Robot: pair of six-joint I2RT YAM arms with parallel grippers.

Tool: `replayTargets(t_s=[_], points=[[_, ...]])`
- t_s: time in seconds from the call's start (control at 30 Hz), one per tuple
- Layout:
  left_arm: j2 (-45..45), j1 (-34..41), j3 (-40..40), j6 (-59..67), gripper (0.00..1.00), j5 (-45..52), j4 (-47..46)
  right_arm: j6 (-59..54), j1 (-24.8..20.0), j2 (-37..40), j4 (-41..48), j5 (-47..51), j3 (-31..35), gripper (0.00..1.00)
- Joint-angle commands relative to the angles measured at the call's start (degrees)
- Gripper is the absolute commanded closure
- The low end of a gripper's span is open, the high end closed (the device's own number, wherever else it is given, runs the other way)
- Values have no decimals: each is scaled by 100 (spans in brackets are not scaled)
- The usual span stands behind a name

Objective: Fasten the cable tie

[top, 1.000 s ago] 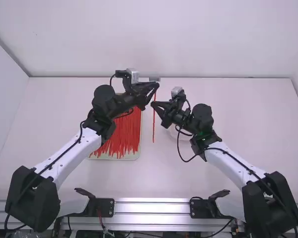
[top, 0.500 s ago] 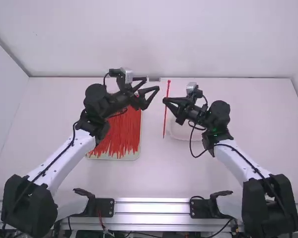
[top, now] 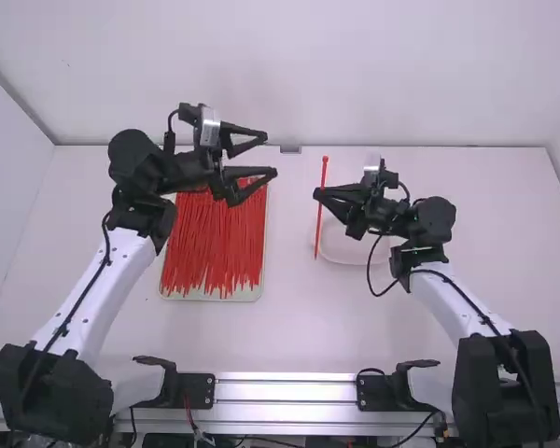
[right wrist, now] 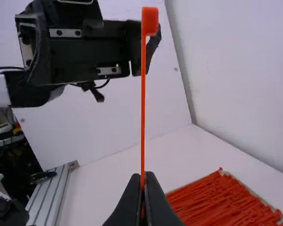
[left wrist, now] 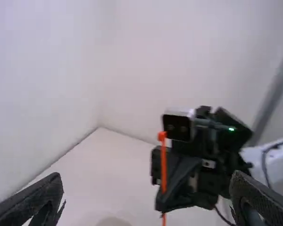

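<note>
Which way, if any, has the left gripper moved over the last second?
Yes: the left gripper has pulled back leftward, from beyond the tray's right edge to over its far right corner.

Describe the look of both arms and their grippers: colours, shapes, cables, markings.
The left arm and right arm have white tubular links and bulky black joints, with thin black cables looping beside them. The left gripper and right gripper are black, each with two tapering fingers and a grey camera box at the wrist. A green light glows on the right wrist.
</note>
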State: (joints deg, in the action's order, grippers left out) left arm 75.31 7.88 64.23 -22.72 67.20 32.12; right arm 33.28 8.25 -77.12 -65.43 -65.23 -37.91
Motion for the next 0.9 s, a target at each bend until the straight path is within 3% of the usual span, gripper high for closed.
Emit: replayTargets(t_s=[0.0, 0.23, 0.57, 0.73, 0.87], points=[[219, 70, 341, 22, 4, 769, 26, 142, 7, -4, 4, -144, -282, 100], [756, 229, 765, 22, 4, 1381, 96, 120, 240, -4, -15, -299, -505, 100], [999, 638, 776, -197, 14, 1484, 662, -33, 374, -4, -17, -525, -713, 100], [999, 776, 778, -632, 24, 1305, 1036, -68, 435, -4, -17, -529, -713, 100], [999, 789, 776, -640, 45, 1255, 1036, -221, 540, -4, -17, -527, -713, 100]])
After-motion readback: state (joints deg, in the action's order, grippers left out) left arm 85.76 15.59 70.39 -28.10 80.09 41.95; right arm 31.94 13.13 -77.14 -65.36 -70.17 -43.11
